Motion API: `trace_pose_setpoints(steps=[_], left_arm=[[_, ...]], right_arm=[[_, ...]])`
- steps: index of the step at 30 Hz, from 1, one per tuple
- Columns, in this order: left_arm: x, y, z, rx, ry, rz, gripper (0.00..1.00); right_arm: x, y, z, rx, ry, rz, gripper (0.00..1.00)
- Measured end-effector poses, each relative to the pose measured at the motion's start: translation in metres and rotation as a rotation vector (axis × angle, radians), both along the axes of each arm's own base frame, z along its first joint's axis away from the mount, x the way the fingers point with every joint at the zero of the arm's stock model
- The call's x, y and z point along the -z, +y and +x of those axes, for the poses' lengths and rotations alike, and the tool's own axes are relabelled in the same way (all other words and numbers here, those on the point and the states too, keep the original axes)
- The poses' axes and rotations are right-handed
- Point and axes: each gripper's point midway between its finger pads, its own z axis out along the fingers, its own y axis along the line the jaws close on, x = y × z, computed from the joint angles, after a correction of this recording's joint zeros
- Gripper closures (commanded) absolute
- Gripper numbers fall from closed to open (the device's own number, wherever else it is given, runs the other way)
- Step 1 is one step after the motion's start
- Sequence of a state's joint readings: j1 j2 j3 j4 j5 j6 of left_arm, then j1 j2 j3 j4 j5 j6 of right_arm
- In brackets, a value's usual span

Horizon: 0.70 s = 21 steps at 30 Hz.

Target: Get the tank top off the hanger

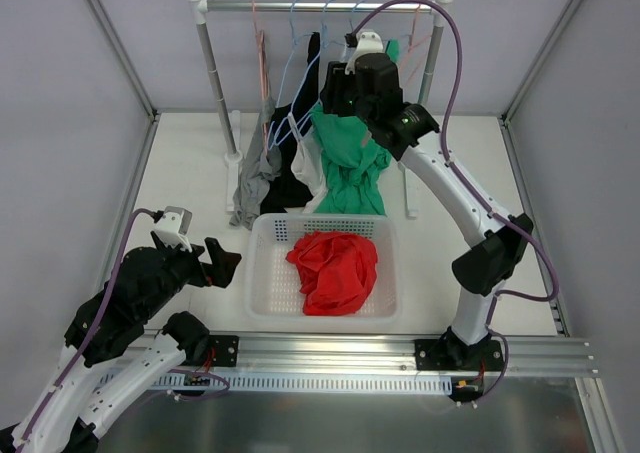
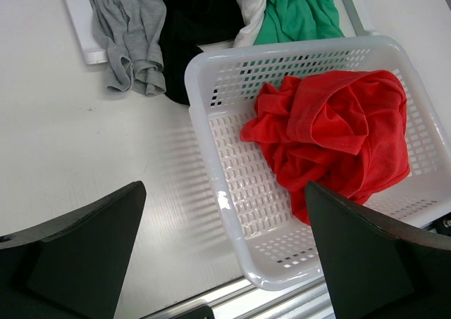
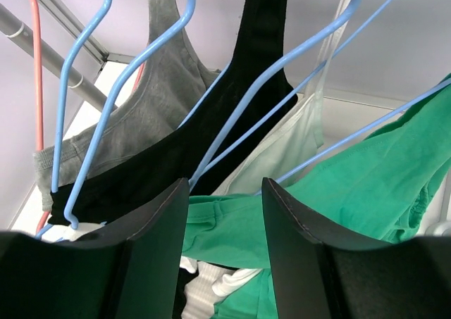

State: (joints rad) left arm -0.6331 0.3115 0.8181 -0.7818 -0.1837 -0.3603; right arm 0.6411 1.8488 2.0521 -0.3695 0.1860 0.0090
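A green tank top (image 1: 350, 163) hangs on a blue hanger (image 3: 366, 132) at the right end of the rack (image 1: 300, 5), its hem drooping toward the basket. My right gripper (image 1: 335, 85) is raised at the rack, against the top of the green tank top. In the right wrist view its jaws (image 3: 225, 189) stand open, with a fold of the green fabric (image 3: 225, 224) showing between them. My left gripper (image 1: 222, 263) is open and empty, raised well above the table left of the basket. In the left wrist view (image 2: 224, 186) it frames the basket's near left corner.
Black and white (image 1: 310, 163) tank tops hang on blue hangers left of the green one. A pink hanger (image 1: 262, 63) with a grey tank top hangs at the far left. A white basket (image 1: 262, 273) holding a red garment (image 1: 335, 268) stands in front of the rack.
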Motion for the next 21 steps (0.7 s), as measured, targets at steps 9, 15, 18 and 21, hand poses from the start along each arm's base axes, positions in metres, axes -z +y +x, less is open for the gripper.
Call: trace_pose_setpoints(steps=[9, 15, 18, 21], left_arm=[[-0.001, 0.000, 0.000, 0.000, -0.004, -0.003, 0.01], [-0.001, 0.001, -0.001, 0.000, -0.007, -0.006, 0.01], [-0.002, 0.001, -0.002, 0.000, -0.015, -0.011, 0.01], [-0.001, 0.002, -0.002, 0.000, -0.017, -0.012, 0.01]], right_arm=[[-0.004, -0.001, -0.001, 0.052, -0.015, 0.004, 0.45], [-0.011, -0.001, 0.006, 0.084, -0.031, 0.010, 0.44], [-0.016, 0.002, 0.015, 0.100, -0.049, 0.019, 0.44], [-0.011, 0.007, 0.023, 0.110, -0.049, 0.014, 0.46]])
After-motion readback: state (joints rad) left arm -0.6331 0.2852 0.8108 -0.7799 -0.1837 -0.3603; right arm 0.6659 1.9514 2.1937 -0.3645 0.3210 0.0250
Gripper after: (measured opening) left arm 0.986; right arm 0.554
